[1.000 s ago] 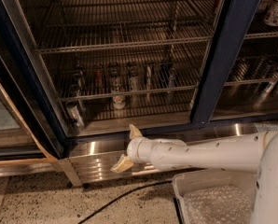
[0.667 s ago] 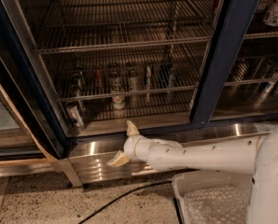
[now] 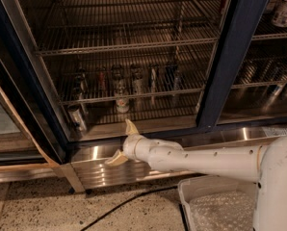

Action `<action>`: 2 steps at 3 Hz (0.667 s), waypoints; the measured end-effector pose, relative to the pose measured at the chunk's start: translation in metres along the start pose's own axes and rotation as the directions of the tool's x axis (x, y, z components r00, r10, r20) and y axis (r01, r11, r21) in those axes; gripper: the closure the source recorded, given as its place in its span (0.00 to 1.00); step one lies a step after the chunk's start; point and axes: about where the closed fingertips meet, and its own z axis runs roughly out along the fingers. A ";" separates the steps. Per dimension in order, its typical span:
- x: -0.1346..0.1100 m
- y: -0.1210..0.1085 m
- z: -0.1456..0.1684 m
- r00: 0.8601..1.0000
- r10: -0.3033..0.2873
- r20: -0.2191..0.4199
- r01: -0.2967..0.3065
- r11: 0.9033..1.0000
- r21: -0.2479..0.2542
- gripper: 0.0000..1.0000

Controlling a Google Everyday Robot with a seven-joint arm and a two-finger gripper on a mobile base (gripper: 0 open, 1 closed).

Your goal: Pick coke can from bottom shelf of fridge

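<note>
Gripper [image 3: 123,142] is hovering at the fridge [image 3: 225,71] base, jaws gaping wide, gripping nothing. Coke can [image 3: 101,79] is standing above and beyond the jaws, well apart, on the bottom shelf [image 3: 158,94].

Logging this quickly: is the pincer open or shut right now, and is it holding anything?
Pincer: open, empty, low in front of the fridge, at its steel base.
</note>
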 end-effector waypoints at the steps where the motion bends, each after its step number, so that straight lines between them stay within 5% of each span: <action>1: 0.000 0.000 0.000 1.000 0.000 0.000 0.000 1.000 0.000 0.00; 2: -0.010 -0.011 0.029 0.995 0.047 0.089 -0.052 0.997 0.053 0.00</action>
